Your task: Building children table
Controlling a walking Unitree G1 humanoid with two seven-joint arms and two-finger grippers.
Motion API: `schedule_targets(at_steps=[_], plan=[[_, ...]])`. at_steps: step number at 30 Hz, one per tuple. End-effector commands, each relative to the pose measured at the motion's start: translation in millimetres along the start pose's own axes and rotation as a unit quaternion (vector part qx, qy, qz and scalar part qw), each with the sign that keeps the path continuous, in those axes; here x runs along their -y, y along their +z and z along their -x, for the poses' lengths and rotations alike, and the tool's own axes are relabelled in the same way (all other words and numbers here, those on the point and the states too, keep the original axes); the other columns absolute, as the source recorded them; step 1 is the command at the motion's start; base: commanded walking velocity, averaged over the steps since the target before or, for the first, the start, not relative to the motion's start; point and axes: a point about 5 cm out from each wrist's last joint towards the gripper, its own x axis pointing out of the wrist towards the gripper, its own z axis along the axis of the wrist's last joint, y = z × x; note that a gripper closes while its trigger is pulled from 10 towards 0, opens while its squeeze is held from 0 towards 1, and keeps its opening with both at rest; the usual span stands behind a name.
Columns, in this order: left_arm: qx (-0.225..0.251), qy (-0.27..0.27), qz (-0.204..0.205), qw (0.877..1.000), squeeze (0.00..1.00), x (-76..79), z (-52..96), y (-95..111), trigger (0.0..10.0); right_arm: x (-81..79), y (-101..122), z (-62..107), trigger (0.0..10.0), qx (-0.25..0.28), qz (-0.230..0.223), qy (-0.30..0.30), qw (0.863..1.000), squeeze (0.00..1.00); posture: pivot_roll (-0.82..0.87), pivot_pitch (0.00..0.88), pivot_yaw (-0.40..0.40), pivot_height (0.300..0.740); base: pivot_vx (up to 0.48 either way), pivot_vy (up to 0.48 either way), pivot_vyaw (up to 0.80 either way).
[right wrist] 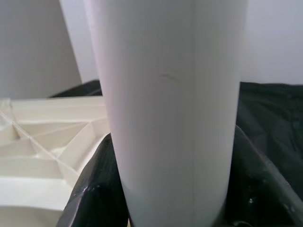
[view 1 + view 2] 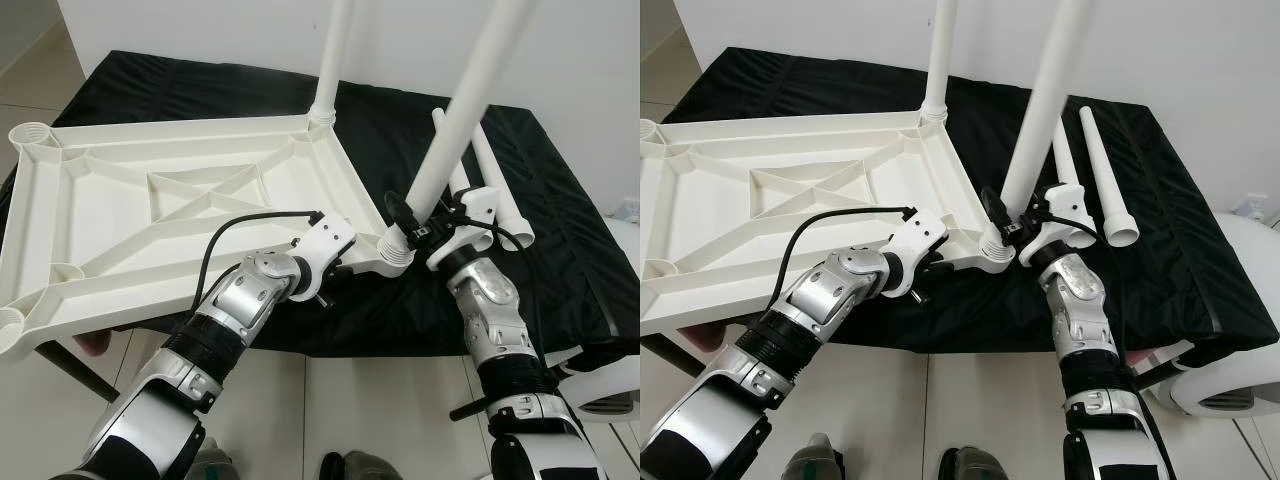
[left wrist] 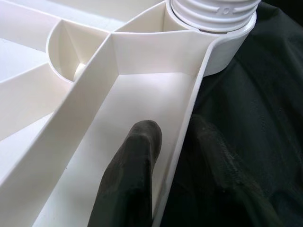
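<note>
Black fingers [image 1: 94, 198] of right gripper [image 2: 425, 228] clamped either side of white table leg [image 2: 462, 115], low on shaft, just above ribbed base seated in corner socket [image 2: 395, 250] of upturned white tabletop [image 2: 170, 215]. Long axis of leg near upright, leaning toward 1 o'clock, running up out of frame. Socket directly beneath fingers, so any coming turn or push seemingly straight down along that axis; right arm nearer

Left gripper [image 3: 175, 161] closed on tabletop rim [image 3: 187, 118], one black finger [image 3: 132, 165] inside rim channel, other outside against black cloth [image 2: 560, 250], steadying tabletop just at 9 o'clock of same socket

Second leg [image 2: 335, 55] already standing in far corner at 12 o'clock. Two spare legs [image 2: 1105, 175] lying on cloth at 2 o'clock of right gripper, well apart from open sockets [image 2: 35, 135] on far left edge at 9 o'clock

Tabletop resting ribs-up on cloth-covered surface, overhanging its left side, tiled floor [image 2: 380, 400] below
</note>
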Motion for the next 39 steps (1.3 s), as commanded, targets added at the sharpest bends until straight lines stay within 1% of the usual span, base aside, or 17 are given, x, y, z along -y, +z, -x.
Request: schedule_targets(at_steps=[1, 2, 9, 10, 12, 14, 15, 16, 23, 39], plan=[[0.027, -0.023, -0.036, 0.999, 0.00, 3.8, 3.6, 20.3, 10.0, 2.9, -38.8, 23.1, 10.0, -0.086, -0.050, -0.027, 0.995, 0.00, 0.04, 0.032, -0.079, 0.740, 0.000, 0.000, 0.00], [0.028, -0.023, -0.037, 0.999, 0.00, 3.7, 3.9, 20.6, 10.0, 4.6, -39.2, 25.2, 10.0, -0.080, -0.064, -0.039, 0.994, 0.00, 0.04, 0.034, -0.077, 0.740, 0.000, 0.000, 0.00], [0.028, -0.024, -0.041, 0.998, 0.00, 3.3, 4.7, 21.5, 10.0, 4.6, -40.6, 26.3, 10.0, -0.082, -0.053, -0.045, 0.994, 0.00, 0.04, 0.038, -0.073, 0.740, 0.000, 0.000, 0.00], [0.029, -0.024, -0.042, 0.998, 0.00, 3.4, 4.8, 22.0, 10.0, 2.6, -41.1, 24.0, 10.0, -0.087, -0.045, -0.038, 0.994, 0.00, 0.04, 0.040, -0.074, 0.740, 0.000, 0.000, 0.00], [0.029, -0.024, -0.042, 0.998, 0.00, 3.4, 4.8, 22.0, 10.0, 2.6, -41.1, 24.0, 10.0, -0.087, -0.045, -0.038, 0.994, 0.00, 0.04, 0.040, -0.074, 0.740, 0.000, 0.000, 0.00], [0.030, -0.024, -0.043, 0.998, 0.00, 3.3, 5.4, 22.8, 10.0, -0.9, -40.7, 18.8, 10.0, -0.098, -0.022, -0.020, 0.995, 0.00, 0.05, 0.041, -0.076, 0.740, 0.000, 0.000, 0.00], [0.030, -0.024, -0.043, 0.998, 0.00, 3.3, 5.4, 22.8, 10.0, -0.9, -40.7, 18.8, 10.0, -0.098, -0.022, -0.020, 0.995, 0.00, 0.05, 0.041, -0.076, 0.740, 0.000, 0.000, 0.00], [0.031, -0.023, -0.044, 0.998, 0.00, 2.9, 6.0, 23.3, 10.0, -2.3, -40.3, 15.2, 10.0, -0.104, -0.008, -0.009, 0.994, 0.00, 0.05, 0.041, -0.077, 0.740, 0.000, 0.000, 0.00], [0.033, -0.022, -0.044, 0.998, 0.00, 2.5, 6.7, 24.3, 10.0, 0.1, -39.9, 8.6, 10.0, -0.118, 0.001, -0.007, 0.993, 0.00, 0.05, 0.041, -0.083, 0.740, 0.000, 0.000, 0.00], [0.036, -0.024, -0.048, 0.998, 0.00, 3.5, 7.7, 26.1, 10.0, 0.8, -46.3, 13.7, 10.0, -0.120, 0.002, -0.012, 0.993, 0.00, 0.05, 0.046, -0.078, 0.740, 0.000, 0.000, 0.00]])
